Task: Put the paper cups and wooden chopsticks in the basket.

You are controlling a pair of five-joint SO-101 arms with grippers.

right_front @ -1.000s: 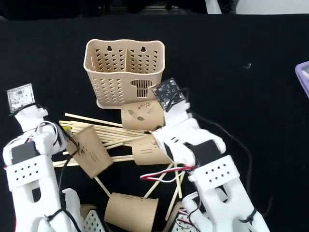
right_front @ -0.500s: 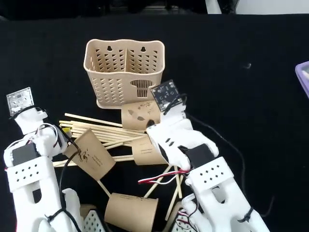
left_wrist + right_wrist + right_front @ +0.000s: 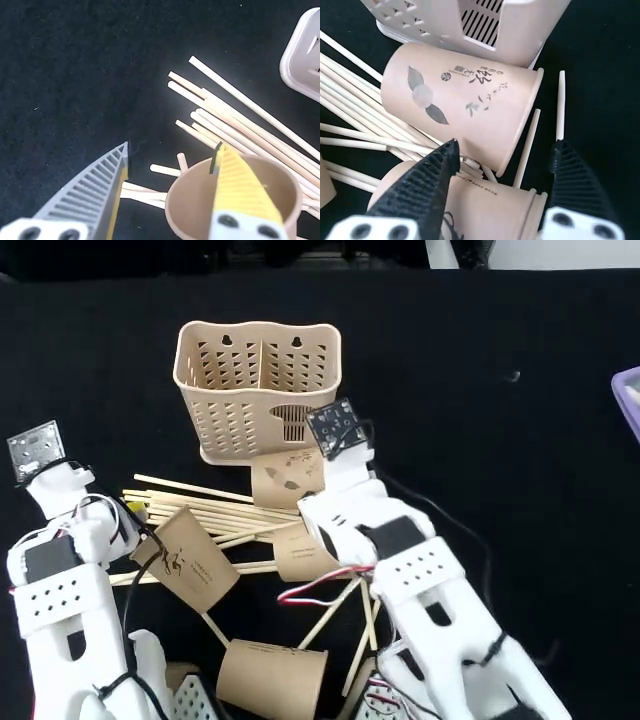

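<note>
A beige two-compartment basket (image 3: 258, 390) stands upright at the back. A leaf-print paper cup (image 3: 290, 477) (image 3: 465, 107) lies on its side against the basket's foot. My right gripper (image 3: 505, 147) hovers open just above it, with a second cup (image 3: 485, 210) (image 3: 305, 552) lying beneath its black fingers (image 3: 435, 170). My left gripper (image 3: 171, 147) is open; its yellow finger (image 3: 235, 185) is inside the mouth of a third cup (image 3: 187, 210) (image 3: 190, 558) and the grey finger (image 3: 100, 195) is outside. A pile of wooden chopsticks (image 3: 205, 505) (image 3: 235, 115) lies between the arms.
A fourth cup (image 3: 272, 677) lies on its side near the front edge, with loose chopsticks (image 3: 355, 625) beside it. A purple object (image 3: 628, 400) shows at the right edge. The black table (image 3: 500, 440) is bare to the right of the basket.
The right arm has swung left, nearer the basket and over the leaf-print cup. The cup at the left gripper has turned a little. The left arm has barely shifted.
</note>
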